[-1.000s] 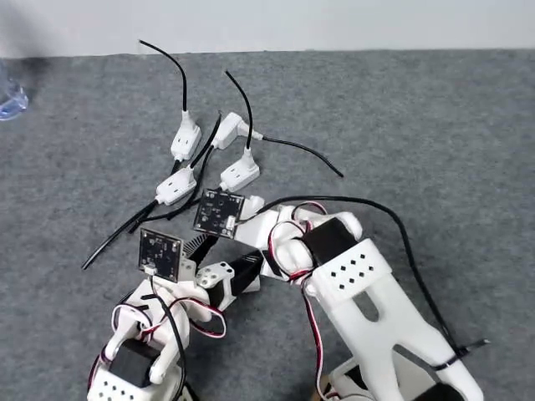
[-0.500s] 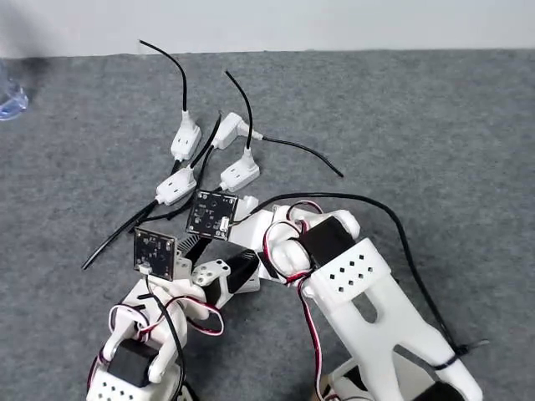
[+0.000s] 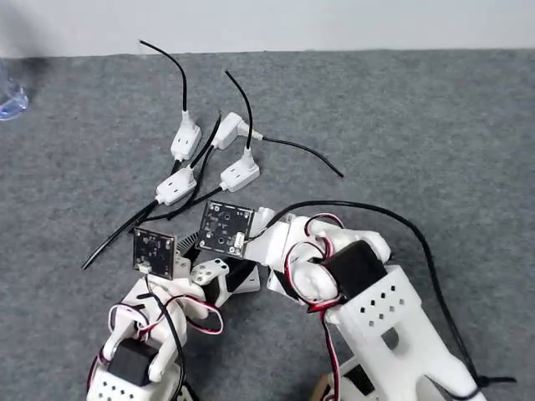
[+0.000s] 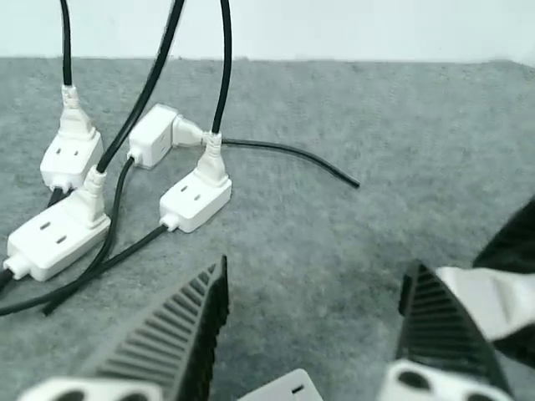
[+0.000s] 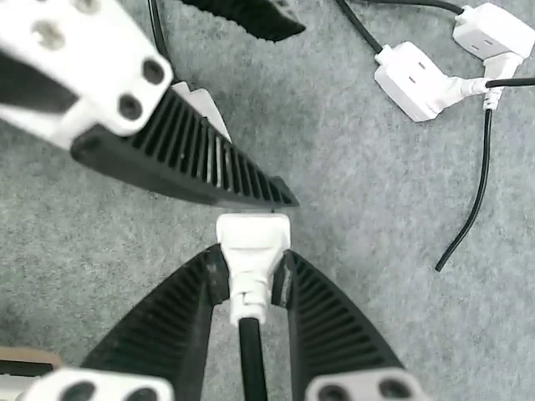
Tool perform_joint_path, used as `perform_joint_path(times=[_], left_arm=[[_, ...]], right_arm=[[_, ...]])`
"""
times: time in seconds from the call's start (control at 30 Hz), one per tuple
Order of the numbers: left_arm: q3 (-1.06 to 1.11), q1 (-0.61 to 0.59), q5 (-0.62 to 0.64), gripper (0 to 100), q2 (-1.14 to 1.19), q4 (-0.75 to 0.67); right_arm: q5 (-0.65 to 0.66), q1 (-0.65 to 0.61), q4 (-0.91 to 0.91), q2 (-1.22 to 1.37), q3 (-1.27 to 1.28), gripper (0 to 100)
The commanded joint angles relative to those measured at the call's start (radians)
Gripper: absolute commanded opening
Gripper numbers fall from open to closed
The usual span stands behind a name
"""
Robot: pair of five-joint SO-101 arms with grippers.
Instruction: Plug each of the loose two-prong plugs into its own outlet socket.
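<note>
My right gripper (image 5: pixel 251 263) is shut on a white two-prong plug (image 5: pixel 252 234), whose black cord (image 5: pixel 249 359) runs back between the fingers. It is held low over the grey carpet, right beside one ribbed finger (image 5: pixel 184 159) of the left gripper. My left gripper (image 4: pixel 318 271) stands open, with a white edge (image 4: pixel 280 391) low between its jaws; I cannot tell what that is. Several white outlet sockets (image 3: pixel 238 174) on black cords lie just beyond both arms. Each of these has a plug (image 4: pixel 188 134) seated in it.
Black cords (image 3: pixel 125 230) trail left and forward from the sockets, and one (image 3: pixel 305 150) runs off to the right. Open carpet (image 3: pixel 418 134) lies to the right. A clear plastic object (image 3: pixel 10 96) sits at the far left edge.
The right arm has drawn back toward the near right, taking its wrist away from the sockets. The left arm shifted slightly a second ago and has stayed put since.
</note>
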Motion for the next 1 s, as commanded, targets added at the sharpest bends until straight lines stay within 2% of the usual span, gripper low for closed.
perform_joint_path(times=[0.0,0.27,0.43,0.57,0.67,0.8,0.87,0.97], left_arm=[[-0.012,-0.002,0.008,31,-0.003,0.006],[-0.018,-0.02,0.009,31,-0.003,0.006],[-0.12,-0.229,0.014,31,-0.003,0.014],[-0.13,-0.402,-0.011,31,-0.003,0.199],[-0.13,-0.56,-0.195,31,-0.003,0.361],[-0.127,-0.833,-0.433,31,-0.003,0.436],[-0.105,-0.927,-0.474,31,-0.003,0.437],[-0.042,-0.965,-0.483,31,-0.003,0.437]], right_arm=[[-0.009,-0.008,-0.004,-0.024,-0.041,1.0],[-0.005,-0.002,-0.004,-0.022,-0.041,1.0],[-0.005,-0.002,0.018,0.044,-0.132,0.9],[-0.005,-0.005,0.07,0.216,-0.27,0.9],[0.005,-0.007,0.108,0.337,-0.377,0.9],[0.066,-0.007,0.177,0.467,-0.485,0.9],[0.109,-0.012,0.219,0.53,-0.526,0.9],[0.15,-0.051,0.266,0.61,-0.549,0.9]])
